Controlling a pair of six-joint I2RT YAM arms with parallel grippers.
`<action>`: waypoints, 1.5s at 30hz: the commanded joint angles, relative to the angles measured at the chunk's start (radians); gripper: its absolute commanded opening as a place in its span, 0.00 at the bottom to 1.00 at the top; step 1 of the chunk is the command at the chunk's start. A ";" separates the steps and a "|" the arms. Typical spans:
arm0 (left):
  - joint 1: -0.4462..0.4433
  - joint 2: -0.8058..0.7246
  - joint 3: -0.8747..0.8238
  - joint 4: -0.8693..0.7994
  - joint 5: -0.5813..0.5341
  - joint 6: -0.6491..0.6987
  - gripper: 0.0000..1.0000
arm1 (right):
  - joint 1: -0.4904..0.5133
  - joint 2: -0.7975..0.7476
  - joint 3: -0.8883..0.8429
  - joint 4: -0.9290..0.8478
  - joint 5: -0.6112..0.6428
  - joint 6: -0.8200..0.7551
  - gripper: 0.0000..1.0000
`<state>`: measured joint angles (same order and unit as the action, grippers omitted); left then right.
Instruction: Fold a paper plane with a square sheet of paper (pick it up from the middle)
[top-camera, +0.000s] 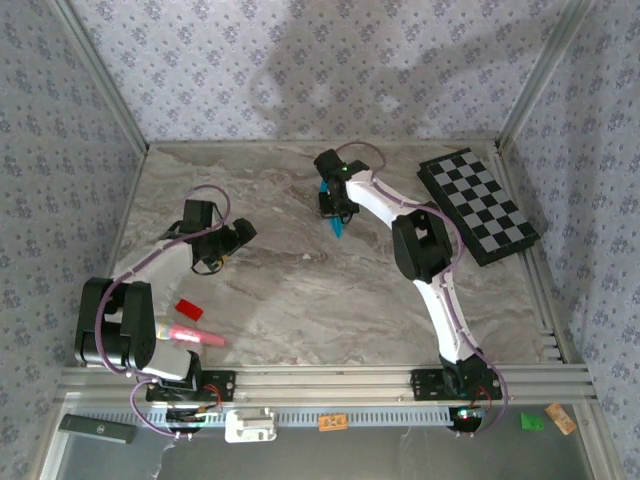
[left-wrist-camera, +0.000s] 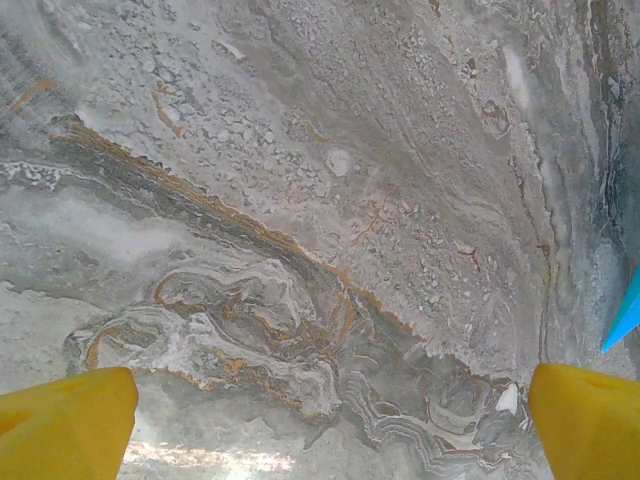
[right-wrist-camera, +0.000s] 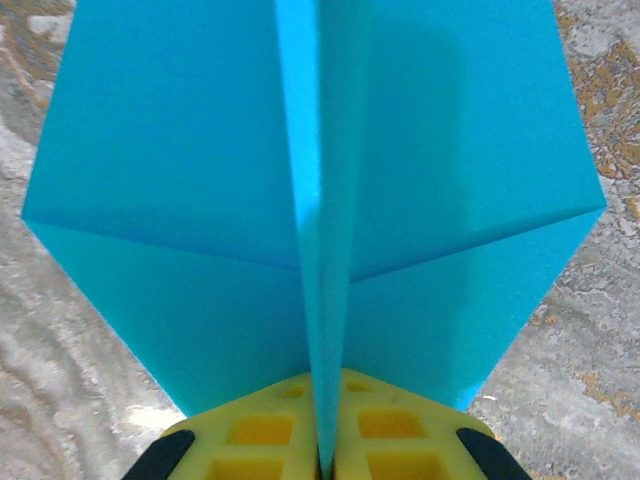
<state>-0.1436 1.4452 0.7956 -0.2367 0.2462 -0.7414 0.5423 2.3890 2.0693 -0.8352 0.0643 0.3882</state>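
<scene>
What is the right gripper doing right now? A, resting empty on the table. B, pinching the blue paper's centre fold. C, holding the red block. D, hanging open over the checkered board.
B: the right wrist view shows the right gripper shut on the upright centre fold of the cyan paper plane.

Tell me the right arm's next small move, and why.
Probably lower the paper plane onto the table and let go. The right gripper is shut on its centre fold, and both wings are spread with their creases in place, so the folding looks finished. The left gripper is open off to the side, holding nothing.
</scene>
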 joint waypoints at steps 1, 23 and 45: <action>0.008 -0.013 0.026 -0.008 0.010 0.012 1.00 | -0.009 0.027 0.040 -0.041 -0.001 -0.032 0.11; 0.007 -0.014 0.019 0.007 0.015 0.005 1.00 | -0.017 0.069 0.014 -0.040 -0.003 0.018 0.37; 0.006 -0.028 0.025 -0.003 0.015 0.009 1.00 | -0.020 0.013 0.011 -0.015 0.058 0.060 0.44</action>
<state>-0.1436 1.4452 0.7956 -0.2356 0.2497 -0.7414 0.5323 2.4218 2.0735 -0.8200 0.0917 0.4328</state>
